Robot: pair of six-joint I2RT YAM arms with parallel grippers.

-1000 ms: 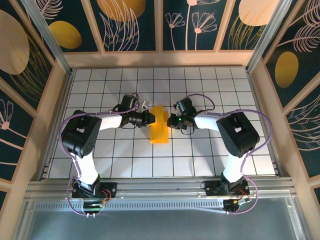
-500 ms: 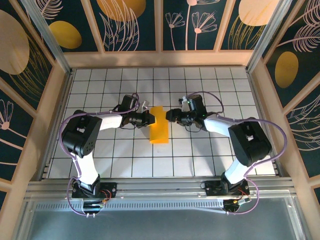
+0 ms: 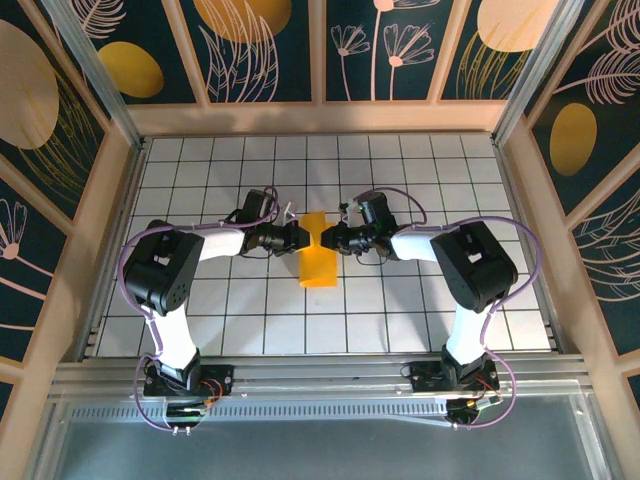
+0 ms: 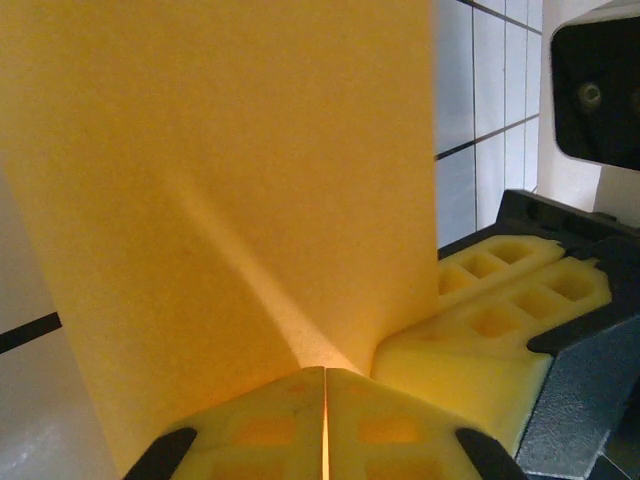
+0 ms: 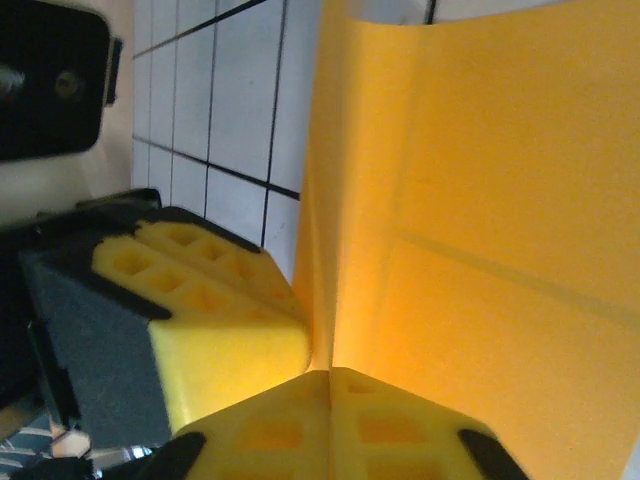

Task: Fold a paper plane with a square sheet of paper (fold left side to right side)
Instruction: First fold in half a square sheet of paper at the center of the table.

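The top camera looks steeply down from above and behind the arm bases (image 3: 185, 378) onto the whole gridded desk (image 3: 420, 320), while the wrist cameras sit tight behind the left claw (image 4: 324, 425) and right claw (image 5: 330, 420), facing each other across the shared orange-yellow paper (image 4: 230, 180).

Orange-yellow paper (image 3: 320, 262): folded narrow strip, creased, central, far end pinched.

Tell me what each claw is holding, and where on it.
Both grip the folded sheet of paper: left claw on its left edge, right claw on its right edge, facing each other toward its far end.
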